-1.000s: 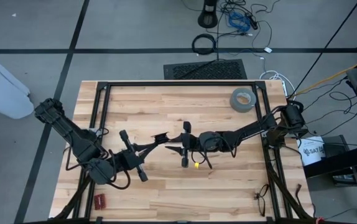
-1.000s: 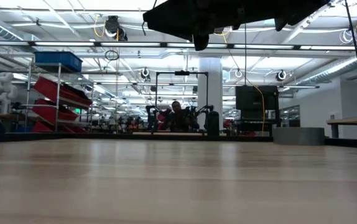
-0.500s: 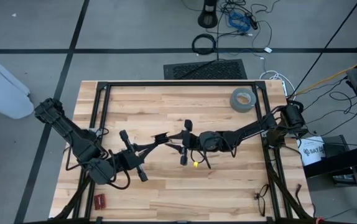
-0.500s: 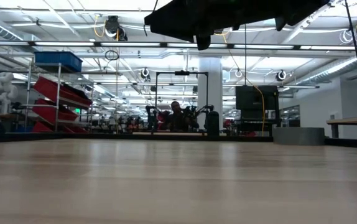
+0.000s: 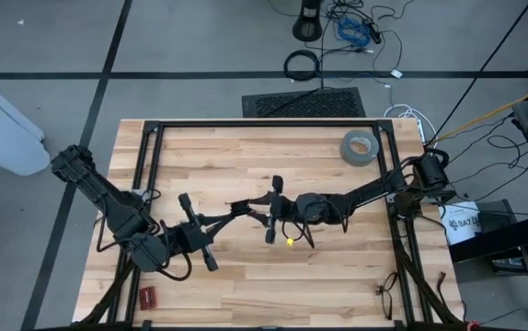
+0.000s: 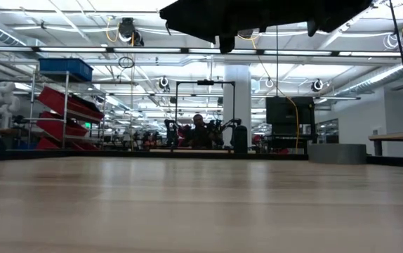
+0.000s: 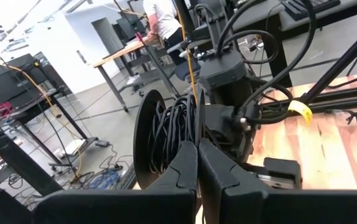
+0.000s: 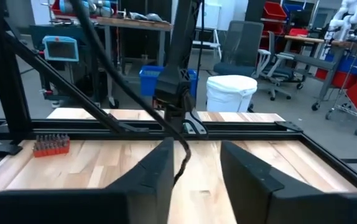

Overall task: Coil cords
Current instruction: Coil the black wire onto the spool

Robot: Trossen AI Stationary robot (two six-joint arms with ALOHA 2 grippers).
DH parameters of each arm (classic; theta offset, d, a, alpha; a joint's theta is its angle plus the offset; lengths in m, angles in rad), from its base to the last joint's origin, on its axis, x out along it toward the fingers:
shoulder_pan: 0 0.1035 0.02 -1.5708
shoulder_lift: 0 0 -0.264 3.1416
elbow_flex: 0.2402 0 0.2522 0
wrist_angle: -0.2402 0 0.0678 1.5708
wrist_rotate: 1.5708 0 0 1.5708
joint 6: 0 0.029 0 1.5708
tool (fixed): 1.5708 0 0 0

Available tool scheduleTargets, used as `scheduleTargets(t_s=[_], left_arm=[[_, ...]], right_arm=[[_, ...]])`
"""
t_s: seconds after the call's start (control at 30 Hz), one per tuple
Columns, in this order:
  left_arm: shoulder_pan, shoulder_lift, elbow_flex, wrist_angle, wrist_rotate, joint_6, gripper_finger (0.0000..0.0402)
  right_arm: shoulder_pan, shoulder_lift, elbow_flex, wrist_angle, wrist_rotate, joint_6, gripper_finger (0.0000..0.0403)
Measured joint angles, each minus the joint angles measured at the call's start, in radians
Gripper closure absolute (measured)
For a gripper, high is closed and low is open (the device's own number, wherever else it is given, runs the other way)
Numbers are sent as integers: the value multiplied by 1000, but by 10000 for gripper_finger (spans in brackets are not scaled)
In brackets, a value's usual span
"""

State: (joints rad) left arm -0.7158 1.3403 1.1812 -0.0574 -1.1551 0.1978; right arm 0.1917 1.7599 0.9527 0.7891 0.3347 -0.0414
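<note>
Wooden surface fills the lower middle of the overhead view, a grey tape roll near its far right corner. Mid-surface, the left claw is pinched closed on the thin black cord. Facing it, the right claw stands open around that cord.

Light wooden table with a black frame, grey tape roll at its far right, small red bit holder at its near left corner
</note>
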Motion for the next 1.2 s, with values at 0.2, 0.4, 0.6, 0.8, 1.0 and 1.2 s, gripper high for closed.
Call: scheduleTargets(t_s=[0.2,0.4,0.6,0.8,1.0,1.2], left_arm=[[0,0,0,-2,0,0,401],[-16,0,0,-5,0,22,401],[-46,0,0,-11,0,48,401],[-57,0,-9,-18,79,55,401],[-40,0,-9,-31,257,79,401],[1,20,-10,59,379,222,401]], right_arm=[[0,0,0,-6,4,-16,343],[1,0,0,-24,4,-31,398],[4,-13,0,-56,4,-45,401],[8,-91,0,-155,-31,-67,402],[8,-160,0,-216,-120,-58,402],[13,-164,0,-226,-190,-51,403]])
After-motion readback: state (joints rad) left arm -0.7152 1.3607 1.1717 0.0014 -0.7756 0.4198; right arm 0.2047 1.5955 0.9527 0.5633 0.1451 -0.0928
